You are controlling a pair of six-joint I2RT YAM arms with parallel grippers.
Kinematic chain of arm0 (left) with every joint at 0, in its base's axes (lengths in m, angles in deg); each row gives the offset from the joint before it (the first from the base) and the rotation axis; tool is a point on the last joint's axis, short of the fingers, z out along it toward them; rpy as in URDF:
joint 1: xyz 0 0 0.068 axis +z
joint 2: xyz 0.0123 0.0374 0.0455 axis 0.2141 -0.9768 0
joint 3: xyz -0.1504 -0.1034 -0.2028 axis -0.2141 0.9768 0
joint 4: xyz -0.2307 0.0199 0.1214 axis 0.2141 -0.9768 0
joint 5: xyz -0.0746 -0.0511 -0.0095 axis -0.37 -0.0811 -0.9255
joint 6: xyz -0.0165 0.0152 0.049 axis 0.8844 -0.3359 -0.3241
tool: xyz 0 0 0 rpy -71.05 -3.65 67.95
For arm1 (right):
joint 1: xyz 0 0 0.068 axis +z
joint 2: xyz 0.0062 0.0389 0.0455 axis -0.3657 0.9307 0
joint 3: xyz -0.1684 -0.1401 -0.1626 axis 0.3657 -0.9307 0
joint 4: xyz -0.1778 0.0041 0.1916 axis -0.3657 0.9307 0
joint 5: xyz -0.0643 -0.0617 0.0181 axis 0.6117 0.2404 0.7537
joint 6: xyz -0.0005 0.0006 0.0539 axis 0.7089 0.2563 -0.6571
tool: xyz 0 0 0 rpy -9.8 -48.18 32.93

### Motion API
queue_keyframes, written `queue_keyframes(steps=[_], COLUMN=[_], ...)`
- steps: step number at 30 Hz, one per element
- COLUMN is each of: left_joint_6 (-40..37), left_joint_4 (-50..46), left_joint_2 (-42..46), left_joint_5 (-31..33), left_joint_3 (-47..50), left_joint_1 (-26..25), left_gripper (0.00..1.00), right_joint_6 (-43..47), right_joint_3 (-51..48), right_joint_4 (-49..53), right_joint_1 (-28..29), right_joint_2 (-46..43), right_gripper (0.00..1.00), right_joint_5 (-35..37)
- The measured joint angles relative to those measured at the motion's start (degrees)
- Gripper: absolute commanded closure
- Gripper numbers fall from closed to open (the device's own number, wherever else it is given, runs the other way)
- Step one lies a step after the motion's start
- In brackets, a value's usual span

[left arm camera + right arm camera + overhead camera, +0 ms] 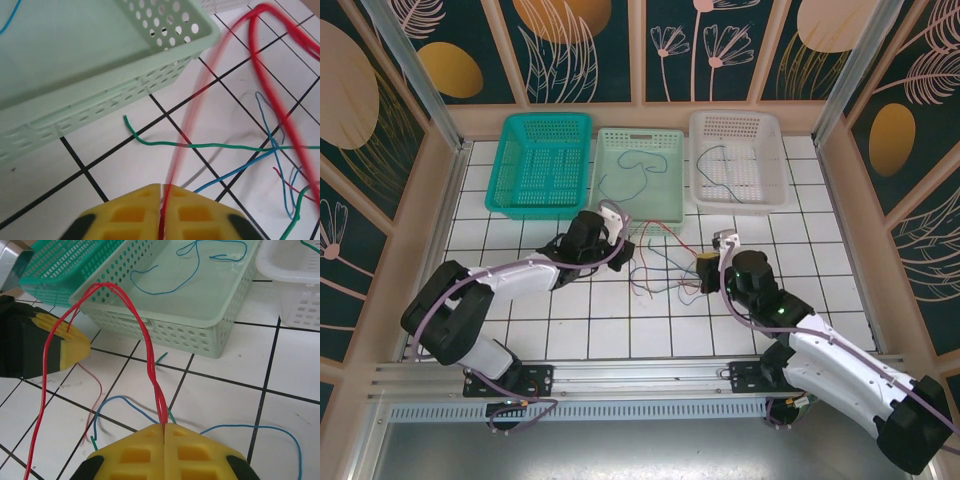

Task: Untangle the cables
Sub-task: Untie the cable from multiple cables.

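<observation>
Left gripper [161, 189] and right gripper [165, 427] both pinch the red cable [256, 55], jaws fully closed

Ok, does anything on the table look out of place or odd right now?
Nothing spilled or damaged. The red cable arches off the tiles, left gripper and right gripper both shut on it, over a green cable and blue cable crossed beneath.

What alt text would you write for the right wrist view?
The right gripper, shut, pinches a red cable that arches up and across to the left gripper. Behind stands a pale green basket; a blue cable lies on the white tiled table.
</observation>
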State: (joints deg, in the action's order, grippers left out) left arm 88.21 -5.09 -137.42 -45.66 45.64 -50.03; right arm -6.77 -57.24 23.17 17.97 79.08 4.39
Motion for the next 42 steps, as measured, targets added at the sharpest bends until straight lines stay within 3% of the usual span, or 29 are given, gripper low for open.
queue_keyframes(steps=[2, 6, 7, 15, 28, 36, 42], left_joint_6=[-0.2, -0.3, -0.3, 0.1, 2.8, 5.9, 6.0], left_joint_4=[0.0, 0.0, 0.0, 0.0, 1.6, 4.9, 5.1], left_joint_2=[1.6, 5.9, 6.7, 7.3, 11.4, 11.5, 12.5], left_joint_5=[0.0, 0.0, -0.1, -2.2, -7.5, -11.9, -13.0], left_joint_3=[0.1, 0.1, 0.1, 0.8, -0.8, -1.0, -1.0], left_joint_1=[0.0, 0.0, 0.0, 0.0, 0.0, 0.0, 0.0], left_gripper=[0.99, 1.00, 1.00, 1.00, 0.99, 0.99, 0.99], right_joint_6=[-0.9, -2.9, -3.3, -4.0, -4.4, -6.9, -9.7], right_joint_3=[0.0, 0.9, 1.4, 4.3, 4.4, 6.6, 7.3], right_joint_4=[0.2, 2.9, 3.5, 3.0, -8.7, -15.1, -19.6], right_joint_1=[-0.1, -0.3, -0.4, -0.4, 2.9, 7.9, 8.1], right_joint_2=[0.5, 2.5, 2.8, 4.1, 16.3, 27.1, 27.8], right_gripper=[0.74, 0.39, 0.37, 0.36, 0.36, 0.31, 0.25], right_joint_5=[2.1, 6.8, 7.9, 6.1, -2.2, 1.3, 5.4])
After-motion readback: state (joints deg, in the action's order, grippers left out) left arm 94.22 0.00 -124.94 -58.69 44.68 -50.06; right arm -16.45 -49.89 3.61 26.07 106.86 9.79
